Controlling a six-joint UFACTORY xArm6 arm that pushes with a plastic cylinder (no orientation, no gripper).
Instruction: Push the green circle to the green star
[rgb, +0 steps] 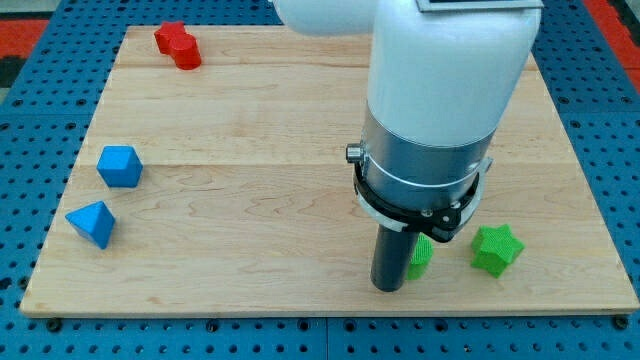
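The green star (497, 249) lies on the wooden board (250, 220) near the view's bottom right. The green circle (421, 255) is mostly hidden behind the arm; only a small green part shows, a short gap to the left of the star. My tip (388, 286) is the lower end of the dark rod, touching or almost touching the circle's left side. The arm's white and grey body (440, 110) covers the board above the circle.
A red block (178, 44) lies at the view's top left. A blue block (120, 166) and a blue pyramid-like block (92, 223) lie at the left. The board's bottom edge runs just below my tip.
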